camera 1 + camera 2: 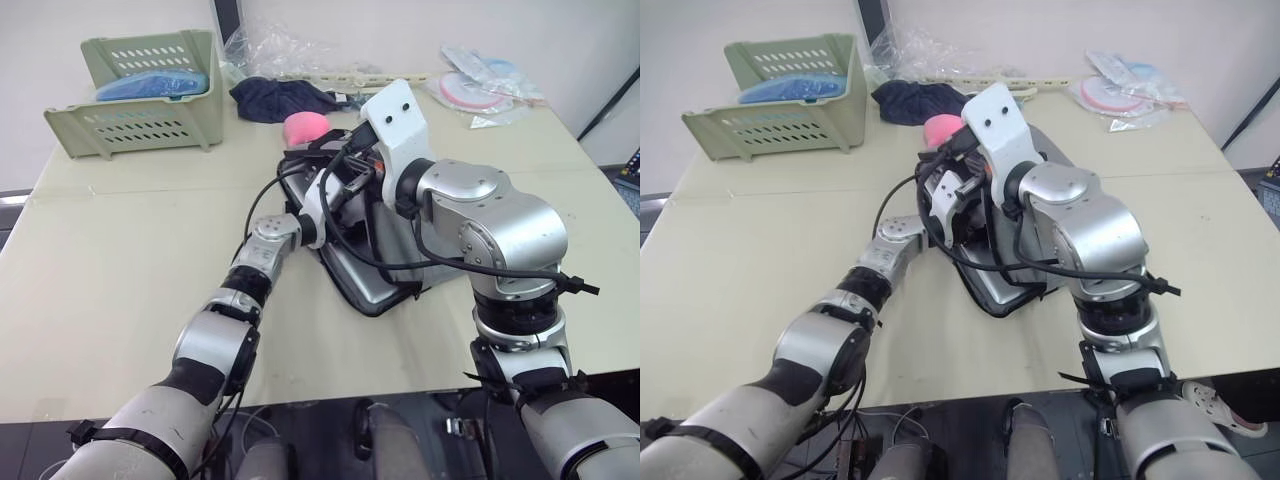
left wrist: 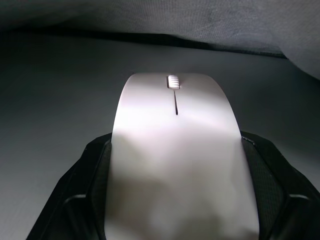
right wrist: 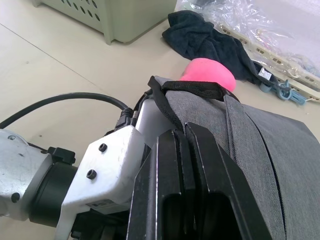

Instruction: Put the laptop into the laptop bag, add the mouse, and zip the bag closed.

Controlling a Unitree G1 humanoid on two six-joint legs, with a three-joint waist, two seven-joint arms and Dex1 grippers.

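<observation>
counter (image 1: 120, 230): beige, bag (image 3: 280, 150) mid
left claw (image 2: 175, 200): inside bag, clamped on mouse (image 2: 175, 150)
right claw (image 3: 195, 165): fingers together, at bag's edge

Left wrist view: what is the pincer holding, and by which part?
The left pincer grips the smooth white oval mouse by its two sides near the rear end, scroll wheel pointing away, inside the grey fabric laptop bag.

Silver arms, black cables, white wrist housings
</observation>
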